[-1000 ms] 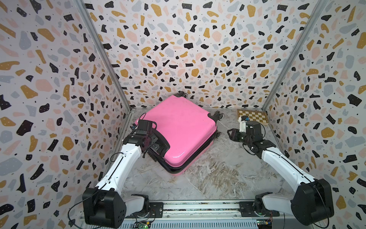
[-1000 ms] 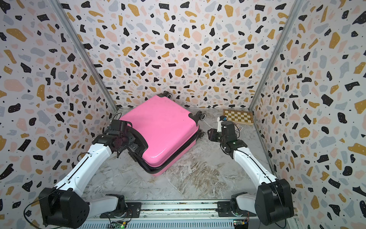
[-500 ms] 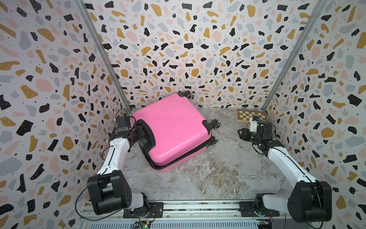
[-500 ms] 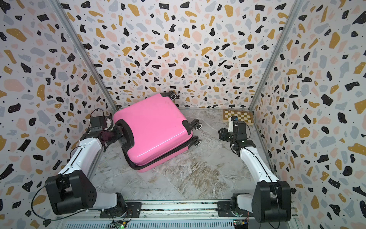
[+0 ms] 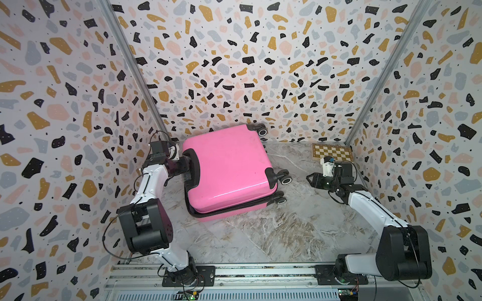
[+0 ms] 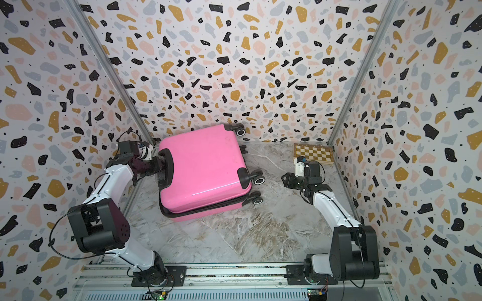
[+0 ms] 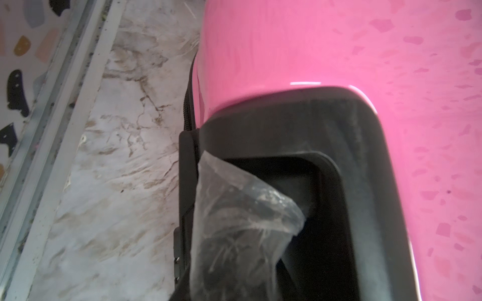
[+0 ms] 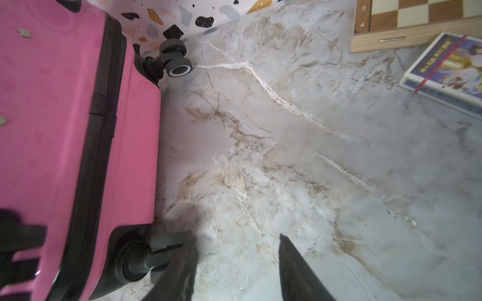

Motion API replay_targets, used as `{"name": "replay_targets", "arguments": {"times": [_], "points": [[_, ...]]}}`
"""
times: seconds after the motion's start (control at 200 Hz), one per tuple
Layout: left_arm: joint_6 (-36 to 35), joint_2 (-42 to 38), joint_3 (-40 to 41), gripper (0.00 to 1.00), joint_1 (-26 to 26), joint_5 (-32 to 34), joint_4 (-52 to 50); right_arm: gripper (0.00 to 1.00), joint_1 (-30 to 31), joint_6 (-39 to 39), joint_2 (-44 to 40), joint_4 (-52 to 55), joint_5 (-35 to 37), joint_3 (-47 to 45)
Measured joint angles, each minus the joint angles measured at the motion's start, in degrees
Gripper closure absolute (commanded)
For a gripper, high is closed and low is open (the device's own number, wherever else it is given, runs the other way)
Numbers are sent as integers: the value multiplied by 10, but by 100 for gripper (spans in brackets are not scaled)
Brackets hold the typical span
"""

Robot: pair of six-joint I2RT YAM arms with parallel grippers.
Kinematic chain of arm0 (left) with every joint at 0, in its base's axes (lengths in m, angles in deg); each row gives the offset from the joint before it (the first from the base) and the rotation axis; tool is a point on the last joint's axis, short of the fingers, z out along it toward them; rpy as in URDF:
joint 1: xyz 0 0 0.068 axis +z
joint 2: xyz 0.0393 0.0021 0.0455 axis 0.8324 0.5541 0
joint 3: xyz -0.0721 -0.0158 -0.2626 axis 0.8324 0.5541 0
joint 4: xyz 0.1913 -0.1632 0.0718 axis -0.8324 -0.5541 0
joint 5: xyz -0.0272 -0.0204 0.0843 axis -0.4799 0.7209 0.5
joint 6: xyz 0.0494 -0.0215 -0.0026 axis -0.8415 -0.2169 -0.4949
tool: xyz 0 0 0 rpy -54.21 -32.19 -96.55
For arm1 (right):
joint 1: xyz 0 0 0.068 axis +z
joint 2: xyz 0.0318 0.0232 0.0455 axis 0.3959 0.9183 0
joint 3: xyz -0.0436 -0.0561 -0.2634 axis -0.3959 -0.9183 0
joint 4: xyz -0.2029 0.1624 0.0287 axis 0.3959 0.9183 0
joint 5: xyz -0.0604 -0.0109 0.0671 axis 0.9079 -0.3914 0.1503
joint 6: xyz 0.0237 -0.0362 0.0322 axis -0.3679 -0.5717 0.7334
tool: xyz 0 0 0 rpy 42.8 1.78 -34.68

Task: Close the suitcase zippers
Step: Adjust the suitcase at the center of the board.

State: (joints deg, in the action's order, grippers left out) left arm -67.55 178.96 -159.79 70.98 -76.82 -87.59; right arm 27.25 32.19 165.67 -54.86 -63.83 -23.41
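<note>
Noted suitcase (image 5: 229,166) swung round, handle (image 7: 287,122) clamped in left jaws (image 7: 197,221). Found right jaws (image 8: 236,235) parted, empty, beside wheels (image 8: 138,258). Judged repositioning only; zippers (image 8: 101,146) unclosed.

The marble-patterned tabletop (image 5: 260,234) bears the suitcase (image 5: 229,166), a chessboard (image 5: 331,152) and a blue box (image 8: 443,65)

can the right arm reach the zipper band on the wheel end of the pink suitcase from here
Probably yes: its open claw faces that end of the suitcase with only bare marble floor between, and the zipper band lies uncovered between the wheels.
</note>
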Motion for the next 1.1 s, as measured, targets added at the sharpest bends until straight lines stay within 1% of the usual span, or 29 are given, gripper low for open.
{"name": "replay_targets", "arguments": {"times": [0.105,0.18,0.386,0.491,0.526,0.571,0.636,0.691,0.751,0.821,0.861,0.881,0.886,0.891,0.996,1.097], "points": [[-17,4,-3,97,0,-19,5,48,12,-19,59,26,-8,64],[-24,7,-4,97,0,-29,5,48,40,-35,87,36,-9,108],[-33,22,-23,98,-2,-42,-2,47,142,-76,99,58,1,168],[-37,41,-53,96,-10,-40,-17,48,169,-105,106,66,7,184],[-40,50,-66,93,-15,-38,-21,48,177,-115,105,71,8,184],[-41,63,-85,84,-23,-34,-27,48,185,-126,103,76,8,183],[-42,83,-114,82,-36,-27,-31,48,198,-139,96,83,6,174],[-42,103,-144,74,-48,-23,-36,48,213,-148,82,89,4,161],[-49,125,-179,69,-57,-25,-40,48,228,-154,61,99,5,142],[-64,156,-227,56,-65,-31,-50,48,257,-158,29,112,0,115],[-63,179,-263,51,-70,-34,-54,48,280,-159,11,115,0,102],[-63,193,-288,51,-72,-38,-56,48,292,-159,2,115,1,95],[-63,195,-292,48,-73,-37,-56,48,294,-158,0,115,0,94],[-63,197,-296,47,-73,-37,-56,48,298,-158,-3,115,1,93],[-65,256,-415,31,-87,-37,-76,48,356,-151,-32,111,10,76],[-73,304,-537,22,-103,-23,-127,48,393,-134,-37,99,21,71]]}}
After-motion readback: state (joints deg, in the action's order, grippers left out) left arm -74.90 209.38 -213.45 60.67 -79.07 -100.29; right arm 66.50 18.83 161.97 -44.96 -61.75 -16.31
